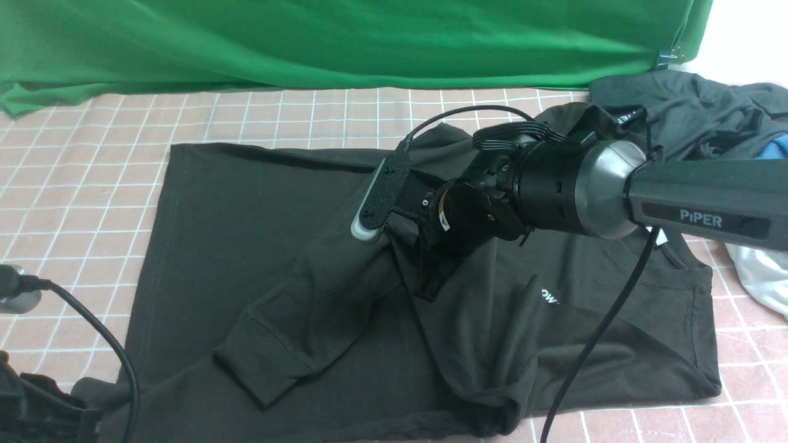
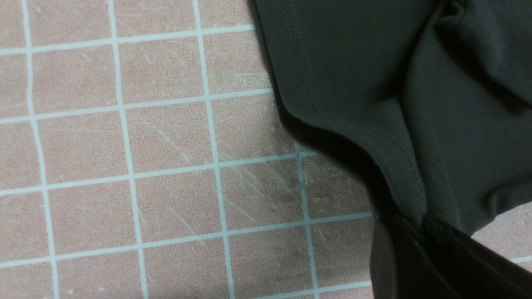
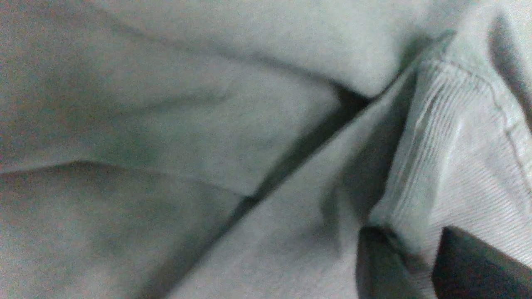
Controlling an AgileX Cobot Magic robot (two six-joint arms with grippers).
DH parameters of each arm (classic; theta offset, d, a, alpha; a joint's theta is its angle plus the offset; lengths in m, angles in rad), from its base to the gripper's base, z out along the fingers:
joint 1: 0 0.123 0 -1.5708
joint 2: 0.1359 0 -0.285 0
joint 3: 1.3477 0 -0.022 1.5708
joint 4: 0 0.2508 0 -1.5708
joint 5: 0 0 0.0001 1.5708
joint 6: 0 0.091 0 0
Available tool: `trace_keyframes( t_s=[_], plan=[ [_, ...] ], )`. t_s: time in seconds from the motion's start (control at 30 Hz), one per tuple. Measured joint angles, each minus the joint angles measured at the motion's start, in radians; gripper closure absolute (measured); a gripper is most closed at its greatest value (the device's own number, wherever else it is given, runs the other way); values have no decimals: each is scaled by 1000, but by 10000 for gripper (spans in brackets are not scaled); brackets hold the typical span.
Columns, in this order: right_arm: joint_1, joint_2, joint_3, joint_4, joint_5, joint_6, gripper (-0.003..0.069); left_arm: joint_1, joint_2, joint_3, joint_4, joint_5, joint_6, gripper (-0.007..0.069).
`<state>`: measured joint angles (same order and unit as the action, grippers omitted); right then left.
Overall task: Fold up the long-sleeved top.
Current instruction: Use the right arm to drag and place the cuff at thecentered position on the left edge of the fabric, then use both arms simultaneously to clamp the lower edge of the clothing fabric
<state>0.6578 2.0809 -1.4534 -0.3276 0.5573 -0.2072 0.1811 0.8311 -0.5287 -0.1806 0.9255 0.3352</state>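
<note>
A pink tabletop (image 1: 80, 184) ruled with a white grid spreads under soft light. A creased green cloth backdrop (image 1: 345, 43) hangs along 12 o'clock, a metal clip (image 1: 668, 58) holding it at 1 o'clock beside a white wall (image 1: 748, 31).

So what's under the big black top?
The pink gridded mat shows beside the long-sleeved top and seems to run under it. Anything else beneath the cloth is covered.

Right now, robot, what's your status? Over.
Left fingers shut on the top at its hem. Right fingers closing on its ribbed edge. Sleeve lying across the body. Cable hanging over the top. Over.
</note>
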Motion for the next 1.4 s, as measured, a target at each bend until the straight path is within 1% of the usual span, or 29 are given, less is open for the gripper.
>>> trace_keyframes(
  t_s=[0.1, 0.17, 0.33, 0.4, 0.5, 0.53, 0.6, 0.63, 0.7, 0.73, 0.77, 0.8, 0.83, 0.87, 0.93, 0.97, 1.03, 1.13, 1.17, 1.2, 1.23, 1.27, 1.3, 1.33, 1.4],
  plan=[
    [-1, 3, -4, -8, -1, -31, 579, 0, 0, 0, 0, 0, 0, 585],
    [-1, 1, -18, -11, 3, -54, 612, 0, 0, 0, 0, 0, 0, 585],
    [-1, -27, -91, -13, -11, -145, 626, 0, 0, 0, 0, 0, 0, 585],
    [-6, -33, -126, -13, -64, -207, 626, 0, 0, 0, 0, 0, 0, 585],
    [-12, -33, -134, -13, -136, -235, 624, 0, 0, 0, 0, 0, 2, 585],
    [-16, -30, -134, -13, -182, -243, 613, 0, 0, 0, 0, 0, 2, 585],
    [-23, -23, -135, -13, -238, -253, 566, 0, 0, 0, 0, 0, 2, 585],
    [-26, -18, -135, -13, -269, -256, 522, 0, 0, 0, 0, 0, 2, 585],
    [-31, -11, -135, -13, -322, -259, 412, 0, 0, 0, 0, 0, 2, 585],
    [-33, -8, -136, -14, -355, -259, 312, 0, 0, 0, 0, 0, 2, 585],
    [-34, -8, -136, -14, -366, -259, 270, 0, 0, 0, 0, 0, 2, 585],
    [-35, -8, -136, -14, -376, -259, 206, 0, 0, 0, 0, 0, 2, 585],
    [-35, -8, -136, -14, -381, -261, 183, 0, 0, 0, 0, 0, 2, 585],
    [-36, -12, -136, -14, -383, -258, 120, 0, 0, 0, 0, 0, 1, 585],
    [-36, -35, -136, -15, -347, -229, 102, 0, 0, 0, 0, 0, 1, 585],
    [-36, -55, -136, -15, -315, -204, 115, 0, 0, 0, 0, 0, 1, 585],
    [-36, -108, -136, -16, -217, -145, 174, 0, 0, 0, 0, 0, 1, 585],
    [-36, -190, -136, -16, -27, -74, 300, 0, 0, 0, 0, -1, 1, 585],
    [-36, -221, -137, -16, 79, -50, 372, 0, 0, 0, -1, -3, 1, 585],
    [-36, -244, -137, -15, 133, -40, 420, 0, 0, 0, -3, -6, 1, 585],
    [-36, -277, -133, -12, 233, -24, 475, 0, 0, 0, -6, -6, 1, 585],
    [-36, -283, -129, -11, 262, -19, 495, 0, 0, 0, -6, -6, 1, 585],
    [-36, -326, -108, 1, 332, -5, 543, 0, 0, 0, -8, -6, 1, 585],
    [-36, -360, -80, 17, 374, 4, 567, 0, 0, 0, -8, -6, 1, 585],
    [-36, -440, 1, 68, 428, 13, 575, 0, 0, 0, -12, -5, 1, 585]
  ],
)
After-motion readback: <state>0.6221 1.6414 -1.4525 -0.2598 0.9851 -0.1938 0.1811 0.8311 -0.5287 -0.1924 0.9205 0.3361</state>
